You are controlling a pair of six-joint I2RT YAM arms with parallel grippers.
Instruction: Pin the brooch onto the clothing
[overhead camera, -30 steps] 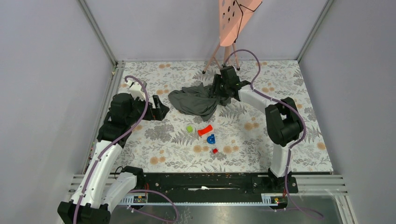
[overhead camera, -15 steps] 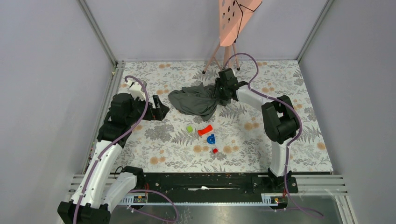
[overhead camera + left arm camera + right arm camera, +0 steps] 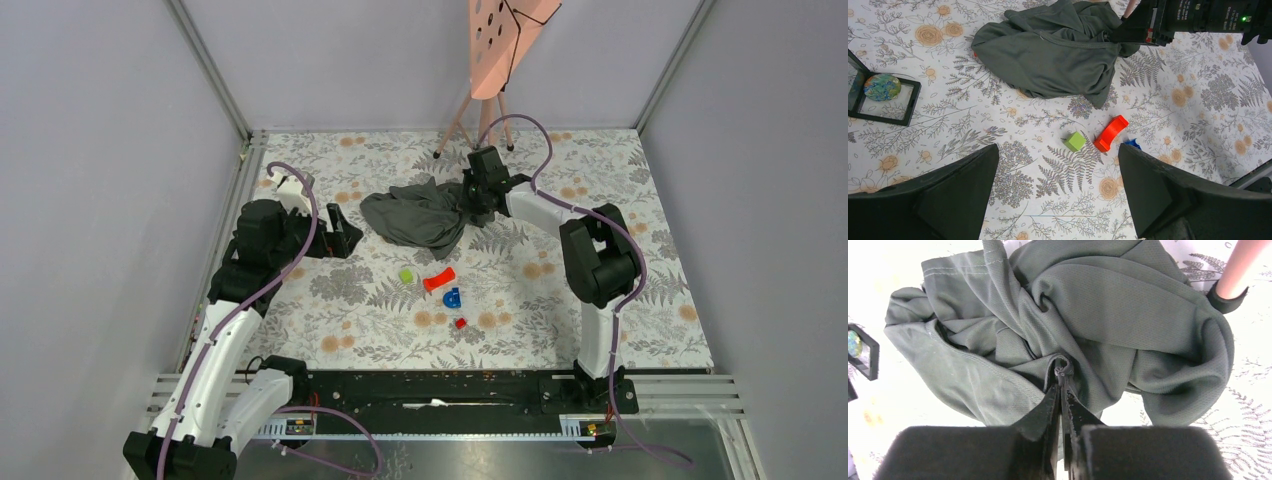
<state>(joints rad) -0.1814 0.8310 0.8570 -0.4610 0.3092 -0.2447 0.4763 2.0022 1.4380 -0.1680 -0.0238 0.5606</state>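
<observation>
The clothing (image 3: 420, 215) is a crumpled dark grey T-shirt lying at the back middle of the floral table. My right gripper (image 3: 478, 200) is at its right edge. In the right wrist view the gripper (image 3: 1062, 375) is shut, pinching a small raised fold of the clothing (image 3: 1118, 310). The brooch (image 3: 882, 86), a round blue-green piece, rests in a black-framed clear case at the left. My left gripper (image 3: 1057, 150) hovers wide open above the table, left of the clothing (image 3: 1058, 55), holding nothing. In the top view the left gripper (image 3: 335, 232) hides the case.
A green cube (image 3: 407, 274), a red arch (image 3: 438, 279), a blue piece (image 3: 452, 297) and a small red piece (image 3: 460, 323) lie in front of the clothing. A pink stand (image 3: 495, 60) on thin legs rises just behind it, one leg (image 3: 1243, 265) close to my right gripper.
My right gripper has closed from partly open onto a fold of the clothing, after shifting slightly toward it. The left arm has not moved.
</observation>
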